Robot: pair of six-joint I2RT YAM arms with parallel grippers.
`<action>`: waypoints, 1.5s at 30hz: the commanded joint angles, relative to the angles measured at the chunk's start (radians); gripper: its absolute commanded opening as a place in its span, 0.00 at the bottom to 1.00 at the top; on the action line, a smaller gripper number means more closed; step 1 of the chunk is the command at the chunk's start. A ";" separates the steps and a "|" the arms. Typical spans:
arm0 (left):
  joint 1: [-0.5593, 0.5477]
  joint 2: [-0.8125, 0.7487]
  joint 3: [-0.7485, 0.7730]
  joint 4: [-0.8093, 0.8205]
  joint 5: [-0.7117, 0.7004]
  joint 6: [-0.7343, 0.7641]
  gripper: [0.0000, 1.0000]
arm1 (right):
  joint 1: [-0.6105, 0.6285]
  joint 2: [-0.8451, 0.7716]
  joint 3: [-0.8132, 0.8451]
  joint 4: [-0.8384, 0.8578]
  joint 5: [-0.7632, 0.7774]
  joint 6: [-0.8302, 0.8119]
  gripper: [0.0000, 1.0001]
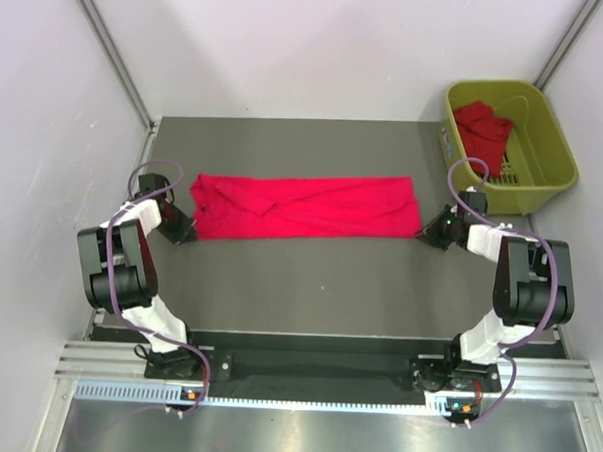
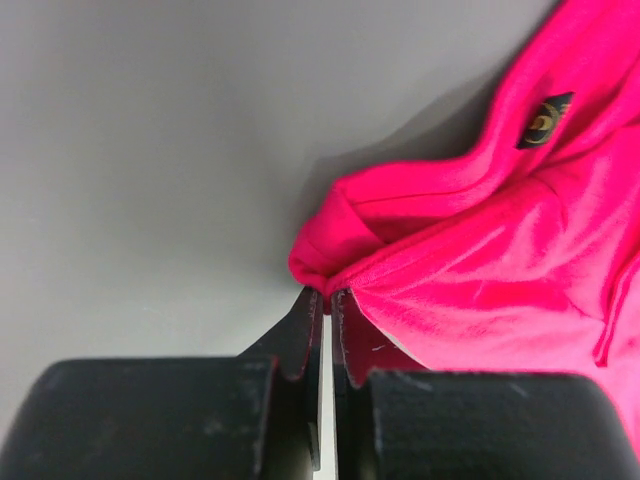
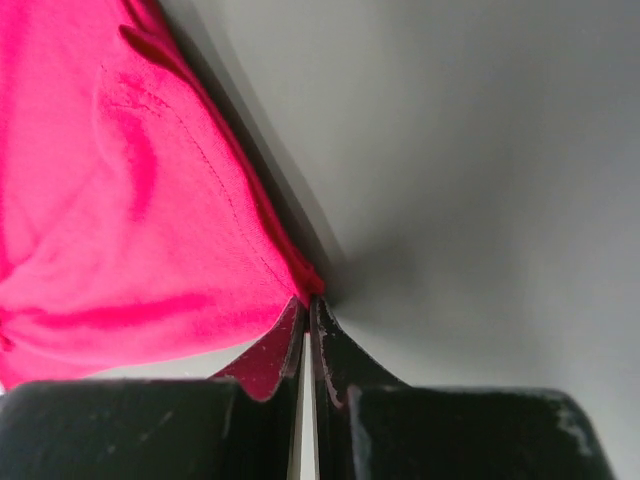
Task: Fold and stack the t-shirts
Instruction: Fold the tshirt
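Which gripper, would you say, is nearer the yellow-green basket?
Right. The right gripper sits near the basket; the left gripper is at the far end of the t-shirt.

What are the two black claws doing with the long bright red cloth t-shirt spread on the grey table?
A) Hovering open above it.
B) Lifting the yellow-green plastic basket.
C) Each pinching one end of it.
C: the left gripper is shut on one end of the bright red cloth t-shirt, the right gripper on the other.

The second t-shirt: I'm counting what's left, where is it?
Top view, far right: the second t-shirt lies crumpled inside the yellow-green basket, beyond the right gripper.
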 commanded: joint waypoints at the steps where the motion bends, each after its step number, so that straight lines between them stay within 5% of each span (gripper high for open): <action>1: 0.014 -0.015 0.026 -0.020 -0.080 0.031 0.00 | -0.015 -0.038 0.051 -0.167 0.110 -0.102 0.00; 14: 0.026 -0.142 -0.071 -0.141 -0.189 -0.065 0.06 | -0.014 -0.123 0.069 -0.311 0.124 -0.188 0.00; 18: 0.041 -0.207 -0.063 -0.228 -0.297 -0.118 0.21 | -0.012 -0.159 0.045 -0.342 0.119 -0.205 0.00; 20: 0.045 -0.244 -0.066 -0.253 -0.327 -0.139 0.36 | -0.011 -0.178 0.028 -0.342 0.108 -0.217 0.00; 25: 0.045 -0.277 -0.027 -0.333 -0.337 -0.158 0.49 | -0.011 -0.182 0.049 -0.412 0.110 -0.286 0.28; 28: 0.042 -0.293 -0.010 -0.278 -0.184 -0.034 0.45 | -0.011 -0.224 0.069 -0.463 0.131 -0.315 0.41; 29: 0.038 -0.293 -0.005 -0.252 -0.025 -0.007 0.36 | -0.011 -0.233 0.077 -0.477 0.133 -0.326 0.45; 32: -0.018 -0.307 0.000 -0.169 0.086 0.005 0.38 | -0.011 -0.268 0.106 -0.518 0.136 -0.340 0.48; 39: -0.164 -0.167 0.009 0.000 0.252 0.023 0.42 | 0.017 -0.224 0.175 -0.483 0.067 -0.357 0.52; 45: -0.167 -0.038 0.072 -0.004 0.254 0.063 0.40 | 0.104 -0.109 0.298 -0.477 0.076 -0.341 0.50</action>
